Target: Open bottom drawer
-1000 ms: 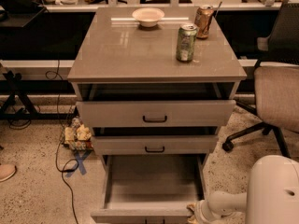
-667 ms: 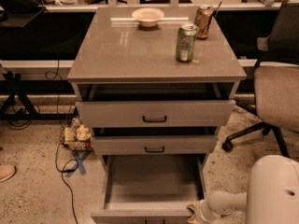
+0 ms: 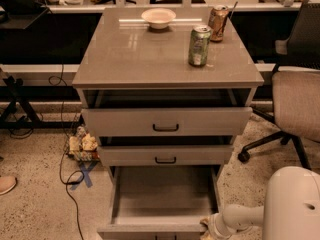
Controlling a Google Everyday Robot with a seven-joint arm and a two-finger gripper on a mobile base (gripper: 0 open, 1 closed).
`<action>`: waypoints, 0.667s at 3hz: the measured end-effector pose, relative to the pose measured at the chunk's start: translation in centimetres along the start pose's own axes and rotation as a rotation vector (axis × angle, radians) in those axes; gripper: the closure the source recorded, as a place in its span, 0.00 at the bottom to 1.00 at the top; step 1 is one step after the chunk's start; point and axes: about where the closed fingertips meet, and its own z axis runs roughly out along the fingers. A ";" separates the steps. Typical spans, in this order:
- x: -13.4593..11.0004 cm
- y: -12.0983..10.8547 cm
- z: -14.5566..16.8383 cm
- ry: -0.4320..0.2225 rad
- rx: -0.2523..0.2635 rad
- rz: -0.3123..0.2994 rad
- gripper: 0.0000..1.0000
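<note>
The gripper [image 3: 207, 225] sits at the bottom edge of the view, against the front right corner of the bottom drawer [image 3: 164, 193]; whether it is open or closed cannot be told. That drawer extends far out of the grey cabinet [image 3: 150, 59], its plain inside stretching left of the gripper. Above it, the middle drawer [image 3: 165, 155] and top drawer [image 3: 166, 121] stand slightly out.

No text, brand or number can be read. The green can [image 3: 199, 45] and brown can [image 3: 218, 23], upper right on the tabletop [image 3: 140, 54], carry print that cannot be made out. The gripper [image 3: 207, 227] sits at the bottom edge, right of centre, by the bottom drawer [image 3: 165, 194].
</note>
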 end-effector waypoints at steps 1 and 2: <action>0.2 -0.3 -1.9 -0.017 0.027 -0.009 0.00; 0.7 -1.3 -6.5 -0.013 0.100 -0.017 0.00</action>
